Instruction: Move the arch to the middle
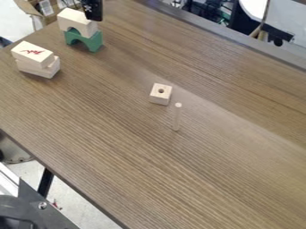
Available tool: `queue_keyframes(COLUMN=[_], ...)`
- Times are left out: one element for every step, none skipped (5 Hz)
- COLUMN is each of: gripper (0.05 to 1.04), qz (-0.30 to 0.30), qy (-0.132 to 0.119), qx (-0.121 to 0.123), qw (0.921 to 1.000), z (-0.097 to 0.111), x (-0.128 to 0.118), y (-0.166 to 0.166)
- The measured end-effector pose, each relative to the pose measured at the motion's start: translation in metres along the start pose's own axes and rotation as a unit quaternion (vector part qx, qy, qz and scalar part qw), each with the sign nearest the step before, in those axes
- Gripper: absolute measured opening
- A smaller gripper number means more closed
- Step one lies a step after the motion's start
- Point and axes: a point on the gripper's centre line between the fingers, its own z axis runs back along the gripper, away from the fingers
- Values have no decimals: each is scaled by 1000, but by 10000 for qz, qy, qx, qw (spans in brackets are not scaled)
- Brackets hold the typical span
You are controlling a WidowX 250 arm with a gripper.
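At the top left of the camera view, the black gripper (pixel 93 10) hangs down at the right end of a pale wooden arch (pixel 73 19), overlapping it in the view; whether they touch I cannot tell. This pale arch rests on top of a green arch (pixel 92 41), which stands on the brown wooden table (pixel 197 174).
Left of the arches, pale wooden blocks (pixel 37 55) are stacked, the top one bearing a red mark. Near the middle stand a small wooden block with a hole (pixel 159 96) and an upright thin peg (pixel 177 118). The table's edge runs along the lower left.
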Motion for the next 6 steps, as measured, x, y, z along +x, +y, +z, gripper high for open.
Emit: queue_keyframes(gripper=[999,999,999,999,999,999], qz=[-116,-137,-180,-195,-168,-132], qy=[62,53,126,132,141,123], qx=[254,376,560,687,806,948], qw=[9996,9992,9982,9974,9965,9953], z=[-2,-5,-7,-2,2,0], x=[5,11,12,18,23,26], y=[-4,-3,-5,-7,-6,-5])
